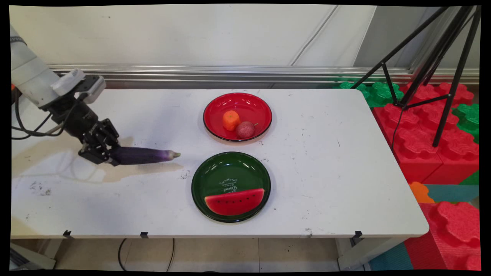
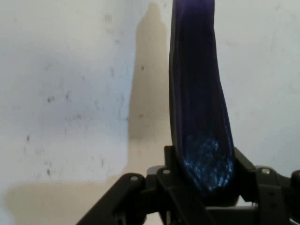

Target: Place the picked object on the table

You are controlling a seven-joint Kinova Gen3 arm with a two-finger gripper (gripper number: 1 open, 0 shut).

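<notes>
To the left of the green plate (image 1: 231, 168), the black gripper (image 1: 109, 157) comes in low over the white table (image 1: 330, 165) and pinches the rounded butt end of a purple eggplant (image 1: 144, 155). The eggplant lies nearly level, its pale stem tip pointing toward the green plate and stopping short of that plate's rim. A shadow lies on the tabletop just under it; the eggplant is held clear of the table.

In the hand view the eggplant (image 2: 199, 108) runs straight up from between the two fingers (image 2: 171, 157), which are pressed against its sides, the glossy dark skin filling the gap between them above the gripper (image 2: 204, 187). The table (image 2: 70, 93) behind it is scuffed and flecked.

On the green plate, toward its near rim, rests a watermelon slice (image 1: 234, 201), red flesh up with a thin green rind along its curved lower edge. Beyond the green plate, farther from the camera, sits a red plate (image 1: 238, 101) holding an orange fruit (image 1: 231, 120) and, just beside it on the right, a dark red round fruit (image 1: 245, 129). To the right of the green plate, past the table's edge, stand red and green foam blocks (image 1: 418, 130) and a black tripod (image 1: 441, 65).
</notes>
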